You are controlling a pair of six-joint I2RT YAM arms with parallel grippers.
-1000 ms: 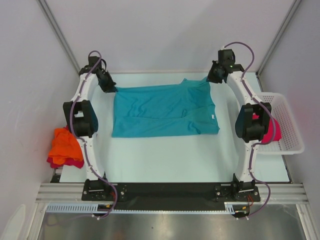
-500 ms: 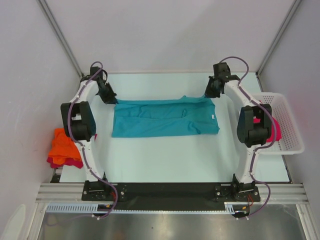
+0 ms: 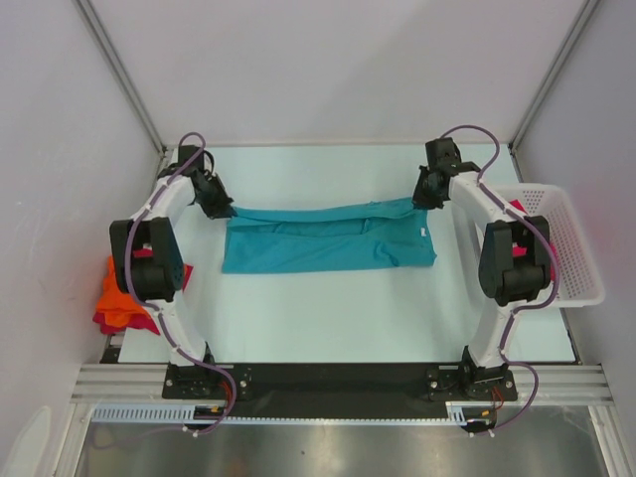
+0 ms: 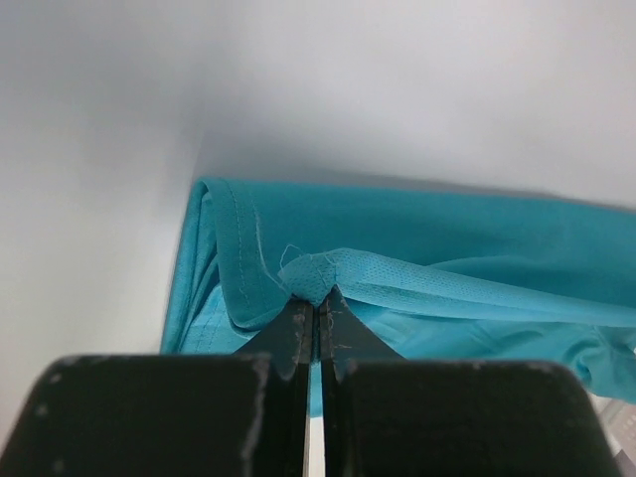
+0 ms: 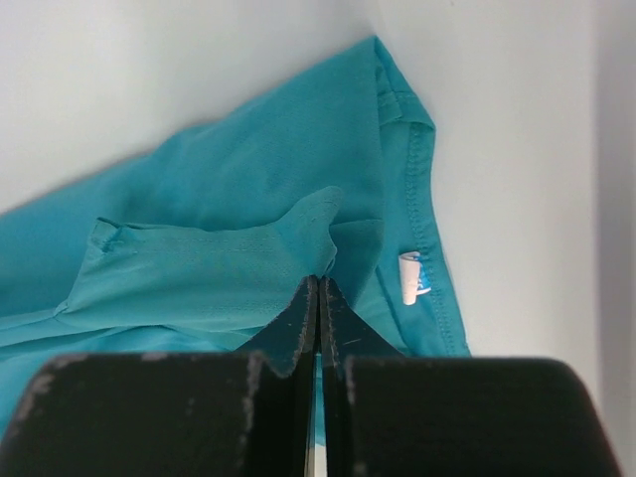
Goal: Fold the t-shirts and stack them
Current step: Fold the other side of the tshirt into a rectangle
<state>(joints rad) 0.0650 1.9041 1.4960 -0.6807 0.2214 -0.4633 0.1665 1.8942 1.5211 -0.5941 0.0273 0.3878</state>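
Note:
A teal t-shirt [image 3: 328,241] lies across the middle of the table, its far edge lifted and drawn over toward the near side. My left gripper [image 3: 225,209] is shut on the shirt's far left corner [image 4: 310,275]. My right gripper [image 3: 421,200] is shut on the far right edge [image 5: 316,238], near the white neck label [image 5: 414,277]. An orange shirt [image 3: 123,288] lies on a magenta-pink one [image 3: 134,324] at the table's left edge. Another magenta-pink shirt [image 3: 545,264] shows in the basket, mostly hidden by the right arm.
A white plastic lattice basket [image 3: 570,248] hangs at the table's right edge. White walls and metal frame posts close in the back and sides. The arm bases sit on the black strip at the near edge.
Both grippers have moved toward the near side with the shirt's far edge, so the teal shirt has gone from a wide spread to a narrower folded band.

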